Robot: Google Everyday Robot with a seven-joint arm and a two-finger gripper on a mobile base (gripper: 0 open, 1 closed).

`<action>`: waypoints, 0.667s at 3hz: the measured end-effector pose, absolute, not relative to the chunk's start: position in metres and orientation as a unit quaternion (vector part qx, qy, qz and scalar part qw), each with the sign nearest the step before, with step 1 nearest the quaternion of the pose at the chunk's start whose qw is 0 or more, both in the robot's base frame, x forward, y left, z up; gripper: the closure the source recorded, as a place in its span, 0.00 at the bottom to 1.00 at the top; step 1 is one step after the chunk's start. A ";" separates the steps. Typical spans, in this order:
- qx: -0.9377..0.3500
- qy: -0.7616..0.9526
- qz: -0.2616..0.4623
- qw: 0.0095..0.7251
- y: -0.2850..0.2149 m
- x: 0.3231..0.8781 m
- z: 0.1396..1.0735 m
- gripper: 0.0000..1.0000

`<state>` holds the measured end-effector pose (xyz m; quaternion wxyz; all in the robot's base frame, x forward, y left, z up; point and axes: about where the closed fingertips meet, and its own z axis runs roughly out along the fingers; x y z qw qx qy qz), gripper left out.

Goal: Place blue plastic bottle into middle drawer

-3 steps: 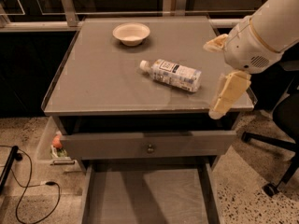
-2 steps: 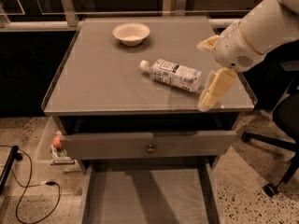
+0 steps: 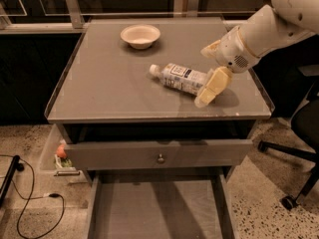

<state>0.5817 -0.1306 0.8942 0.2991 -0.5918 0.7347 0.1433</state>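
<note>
The blue plastic bottle (image 3: 180, 77) lies on its side on the grey table top (image 3: 109, 83), white cap pointing left toward the bowl. My gripper (image 3: 204, 75) reaches in from the right and is open at the bottle's base end. One cream finger (image 3: 213, 86) hangs in front of the base and the other (image 3: 211, 48) sits behind it. I cannot tell if they touch the bottle. The middle drawer (image 3: 154, 208) is pulled out below the table front, showing its flat grey floor with nothing on it.
A white bowl (image 3: 140, 35) sits at the table's back. A drawer with a round knob (image 3: 160, 158) is slightly open above the middle drawer. A black cable (image 3: 30, 208) lies on the floor at left. Office chair legs (image 3: 294, 158) stand at right.
My gripper has moved left across the table top, from beyond the bottle's base to around its base end. The bottle and bowl have not moved.
</note>
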 end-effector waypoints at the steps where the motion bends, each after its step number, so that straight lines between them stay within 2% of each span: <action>1: -0.571 0.753 0.165 0.283 -0.128 0.595 0.874 0.00; 2: -0.537 0.782 0.179 0.263 -0.134 0.606 0.847 0.00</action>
